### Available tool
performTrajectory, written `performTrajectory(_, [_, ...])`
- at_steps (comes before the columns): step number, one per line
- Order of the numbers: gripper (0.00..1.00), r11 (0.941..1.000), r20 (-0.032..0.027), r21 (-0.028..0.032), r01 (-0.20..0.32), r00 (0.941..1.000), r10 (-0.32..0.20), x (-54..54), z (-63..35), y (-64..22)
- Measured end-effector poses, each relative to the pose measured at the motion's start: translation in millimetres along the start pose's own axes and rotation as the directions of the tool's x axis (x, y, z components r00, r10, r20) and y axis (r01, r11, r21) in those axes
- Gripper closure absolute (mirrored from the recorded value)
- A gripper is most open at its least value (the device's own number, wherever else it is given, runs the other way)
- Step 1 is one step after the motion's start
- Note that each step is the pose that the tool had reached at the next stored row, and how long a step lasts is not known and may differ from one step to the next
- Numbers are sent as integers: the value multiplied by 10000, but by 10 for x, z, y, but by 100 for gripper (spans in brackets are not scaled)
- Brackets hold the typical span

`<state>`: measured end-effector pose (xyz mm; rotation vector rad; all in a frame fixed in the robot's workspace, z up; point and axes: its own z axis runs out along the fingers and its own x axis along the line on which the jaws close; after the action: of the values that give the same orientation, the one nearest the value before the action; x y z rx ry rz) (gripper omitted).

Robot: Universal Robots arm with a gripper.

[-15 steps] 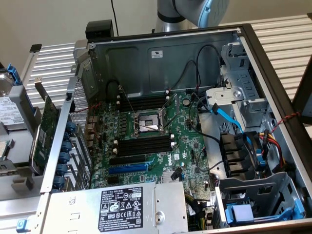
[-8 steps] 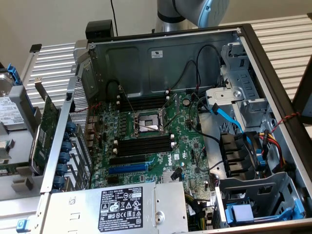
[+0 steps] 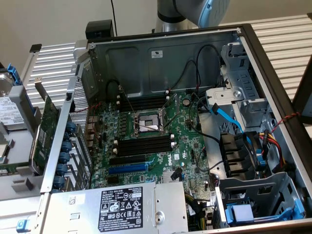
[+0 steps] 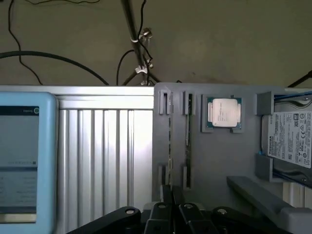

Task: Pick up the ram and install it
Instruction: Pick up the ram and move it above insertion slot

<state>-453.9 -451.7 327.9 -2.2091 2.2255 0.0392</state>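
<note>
1. Above the grey parts holder (image 4: pixel 214 161), in the wrist view, your gripper (image 4: pixel 171 192) hangs with its two black fingers pressed together and nothing between them.
2. Just beyond the fingertips, the holder has two narrow slots side by side. A thin dark edge in one of them looks like the ram (image 4: pixel 187 141), standing on edge. Seen from straight above, its chips and label cannot be made out, so treat that as a judgement.
3. In the same holder, beside those slots, sit a square silver processor chip (image 4: pixel 224 113) and a hard drive (image 4: pixel 287 141).
4. Progress: you are at the very start. The ram is not lifted, and the gripper is near it but not gripping it. Both the pick-up and the installing are left to do.
5. The exterior view gives you the destination. An open computer case (image 3: pixel 161 58) lies on its side with the green motherboard (image 3: pixel 185 146) exposed. Two banks of black memory slots (image 3: pixel 144 145) flank the processor socket (image 3: pixel 146 124), and all of them look bare.
6. That view also gives you part of the arm (image 3: pixel 195 12) behind the case, and a large green expansion card (image 3: pixel 46 131) outside it on the exterior view's left.
7. The wrist view gives you what you need for the pick-up: the holder, its slots and the closed fingers.
</note>
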Motion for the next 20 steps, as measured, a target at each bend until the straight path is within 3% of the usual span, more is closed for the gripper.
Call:
performTrajectory(12, [87, 10000, 45, -18, -1, 10000, 1, 37, -554, -466])
performTrajectory(20, [87, 10000, 47, -77, 4, 10000, -4, 41, -874, -776])
